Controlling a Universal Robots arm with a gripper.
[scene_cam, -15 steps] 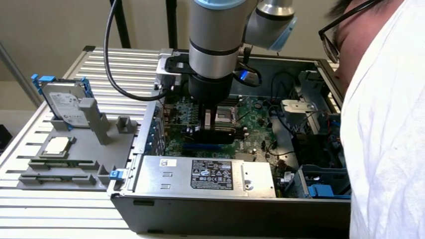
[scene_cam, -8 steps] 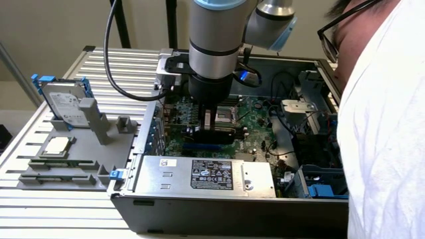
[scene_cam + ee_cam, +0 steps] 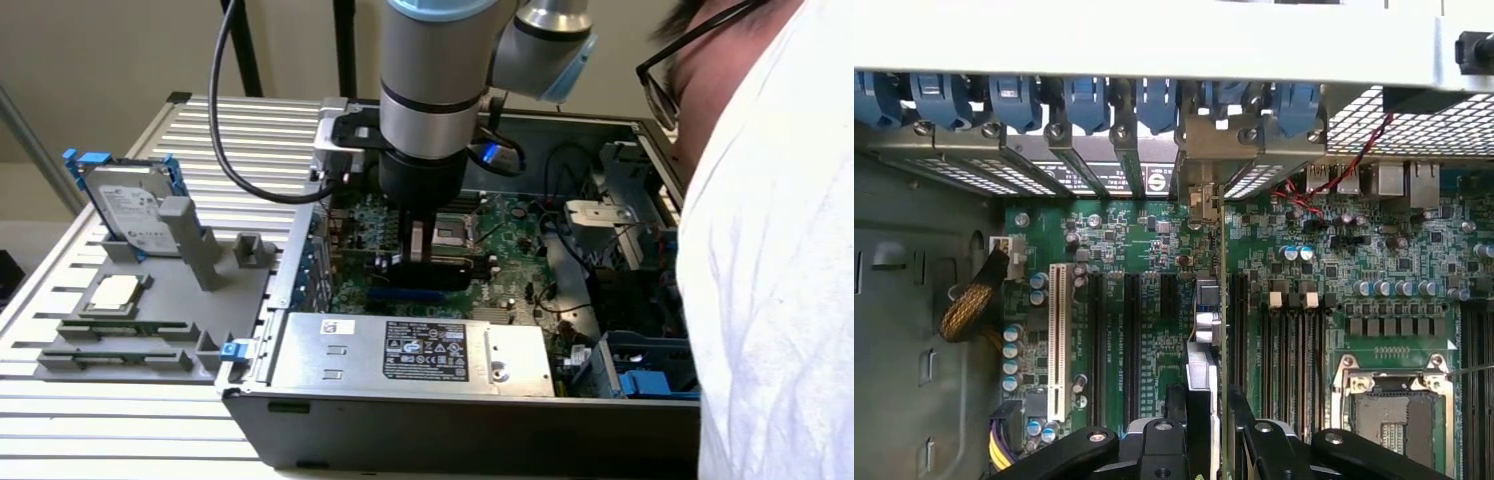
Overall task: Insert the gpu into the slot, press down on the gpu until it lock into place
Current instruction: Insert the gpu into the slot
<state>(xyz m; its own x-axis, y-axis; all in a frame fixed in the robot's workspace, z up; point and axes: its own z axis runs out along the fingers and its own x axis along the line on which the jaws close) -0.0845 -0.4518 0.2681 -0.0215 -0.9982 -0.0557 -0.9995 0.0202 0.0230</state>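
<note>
Wrist view: my claw (image 3: 1206, 410) pinches the gpu (image 3: 1206, 345) by its top edge, held upright so its connector edge points down at the slot (image 3: 408, 296); whether it is seated, I cannot tell.

Silver labelled power-supply box (image 3: 414, 350) sits inside the open dark-grey computer case (image 3: 467, 435) (sticker up). Beside it, a grey plastic fixture (image 3: 80, 366) on the white slatted table (image 3: 120, 430) holds an upright blue-framed hard drive (image 3: 134, 205) and a flat square silver chip (image 3: 114, 293).
</note>
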